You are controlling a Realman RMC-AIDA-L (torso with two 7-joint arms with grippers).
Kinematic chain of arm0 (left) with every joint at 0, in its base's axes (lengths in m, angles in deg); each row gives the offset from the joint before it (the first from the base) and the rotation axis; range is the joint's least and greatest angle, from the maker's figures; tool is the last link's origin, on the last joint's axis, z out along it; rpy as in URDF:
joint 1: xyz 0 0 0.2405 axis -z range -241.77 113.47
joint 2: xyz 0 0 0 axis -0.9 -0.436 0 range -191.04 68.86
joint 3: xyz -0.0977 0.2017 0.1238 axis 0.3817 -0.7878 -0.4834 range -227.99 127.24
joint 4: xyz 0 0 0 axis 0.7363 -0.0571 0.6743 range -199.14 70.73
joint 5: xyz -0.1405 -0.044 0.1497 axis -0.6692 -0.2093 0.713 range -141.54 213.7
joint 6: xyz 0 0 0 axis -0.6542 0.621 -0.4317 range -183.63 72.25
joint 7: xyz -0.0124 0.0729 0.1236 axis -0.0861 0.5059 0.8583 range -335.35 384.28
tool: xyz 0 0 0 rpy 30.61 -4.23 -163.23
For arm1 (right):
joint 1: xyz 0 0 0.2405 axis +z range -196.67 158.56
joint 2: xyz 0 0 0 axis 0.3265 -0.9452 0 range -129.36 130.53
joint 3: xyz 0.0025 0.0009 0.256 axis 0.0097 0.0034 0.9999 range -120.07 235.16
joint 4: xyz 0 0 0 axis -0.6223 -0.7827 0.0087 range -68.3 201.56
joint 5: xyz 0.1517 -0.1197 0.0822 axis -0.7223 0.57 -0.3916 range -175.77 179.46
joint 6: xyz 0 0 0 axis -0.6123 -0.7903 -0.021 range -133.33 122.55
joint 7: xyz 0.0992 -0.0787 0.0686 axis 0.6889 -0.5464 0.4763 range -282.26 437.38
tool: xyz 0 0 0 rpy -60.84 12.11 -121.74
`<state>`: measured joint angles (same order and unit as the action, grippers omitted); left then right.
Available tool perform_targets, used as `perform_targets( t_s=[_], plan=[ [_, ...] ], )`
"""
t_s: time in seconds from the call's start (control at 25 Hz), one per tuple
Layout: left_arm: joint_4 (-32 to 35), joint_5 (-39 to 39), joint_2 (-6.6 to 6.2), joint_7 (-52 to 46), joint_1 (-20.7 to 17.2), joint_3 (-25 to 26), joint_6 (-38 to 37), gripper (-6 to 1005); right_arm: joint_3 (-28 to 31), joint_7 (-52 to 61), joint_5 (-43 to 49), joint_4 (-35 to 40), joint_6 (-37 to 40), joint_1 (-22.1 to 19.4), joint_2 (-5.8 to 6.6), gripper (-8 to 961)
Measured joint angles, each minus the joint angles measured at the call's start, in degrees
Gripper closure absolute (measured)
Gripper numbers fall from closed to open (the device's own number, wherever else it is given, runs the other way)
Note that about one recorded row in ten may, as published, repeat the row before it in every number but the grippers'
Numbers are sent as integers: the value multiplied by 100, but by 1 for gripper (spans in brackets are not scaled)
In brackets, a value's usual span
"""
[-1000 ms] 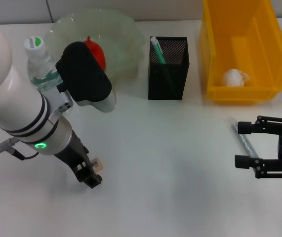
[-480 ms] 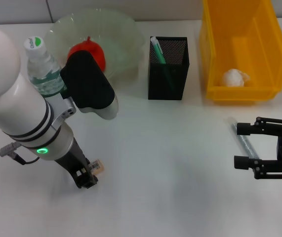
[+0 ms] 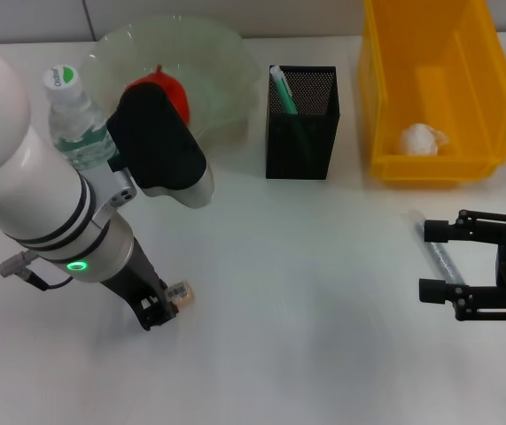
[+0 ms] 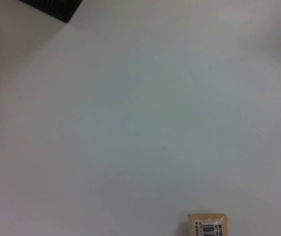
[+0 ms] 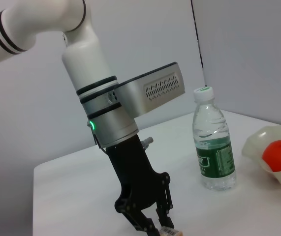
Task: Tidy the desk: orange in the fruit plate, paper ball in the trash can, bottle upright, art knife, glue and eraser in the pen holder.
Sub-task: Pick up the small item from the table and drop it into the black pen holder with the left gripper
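The tan eraser (image 3: 179, 292) (image 4: 206, 226) (image 5: 170, 231) lies on the white table. My left gripper (image 3: 158, 312) (image 5: 151, 220) is closed on it, low over the table. The orange (image 3: 162, 88) (image 5: 280, 150) rests in the fruit plate (image 3: 221, 71). Left of the plate, the bottle (image 3: 77, 119) (image 5: 214, 147) stands upright. A green-and-white stick stands in the pen holder (image 3: 301, 124). The paper ball (image 3: 423, 139) sits in the trash can (image 3: 385, 97). My right gripper (image 3: 436, 261) is open high above a slim grey stick (image 3: 436, 246), art knife or glue.
My bulky left arm (image 3: 49, 204) covers the table's left part and hides part of the fruit plate. The pen holder stands between the plate and the trash can. A corner of the pen holder (image 4: 51, 7) shows in the left wrist view.
My left gripper has closed on the eraser, which now lies slightly further right. The right arm has not moved.
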<state>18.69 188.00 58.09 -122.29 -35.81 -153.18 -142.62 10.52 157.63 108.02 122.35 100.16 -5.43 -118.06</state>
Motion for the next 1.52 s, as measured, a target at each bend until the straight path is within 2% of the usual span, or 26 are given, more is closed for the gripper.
perform_targets(
  t_s=[0.2, 0.32, 0.36, 0.4, 0.48, 0.52, 0.68, 0.8, 1.04, 1.36, 1.48, 1.52],
  plan=[
    [246, -11, -21, 11, -103, 95, -6, 730, 0, 3, -1, 0, 1, 0, 0, 194],
    [698, -81, -37, 122, -254, 390, -63, 731, 0, 7, -1, 0, 35, 0, 0, 194],
    [1017, -252, -37, 239, -348, 632, -74, 730, 0, 8, -1, 0, 58, -5, 0, 194],
    [1017, -252, -37, 239, -348, 632, -74, 729, 0, 8, -1, 0, 58, -5, 0, 194],
    [1333, -817, -41, 476, -413, 1030, -78, 726, 0, 9, -1, 0, 69, -24, 0, 194],
    [1333, -817, -41, 476, -413, 1030, -78, 725, 0, 9, -1, 0, 69, -24, 0, 194],
    [1509, -1681, -43, 902, -443, 1605, 92, 721, 0, 25, -1, 0, 71, -61, -1, 194],
    [1484, -2029, -44, 1069, -444, 1743, 362, 717, 0, 60, -1, -2, 71, -65, -5, 194],
    [1185, -2480, -40, 1217, -275, 1710, 1256, 711, 0, 88, -1, -34, 70, -64, -20, 194],
    [-26, -2641, -4, 1226, 395, 1483, 2470, 702, -4, 88, -1, -65, 60, -17, -27, 194],
    [-843, -2671, 0, 1226, 761, 1430, 3068, 698, -48, 88, -1, -79, 27, 19, -26, 194],
    [-843, -2671, 0, 1226, 761, 1430, 3068, 697, -48, 88, -1, -79, 27, 19, -26, 194]
  ],
)
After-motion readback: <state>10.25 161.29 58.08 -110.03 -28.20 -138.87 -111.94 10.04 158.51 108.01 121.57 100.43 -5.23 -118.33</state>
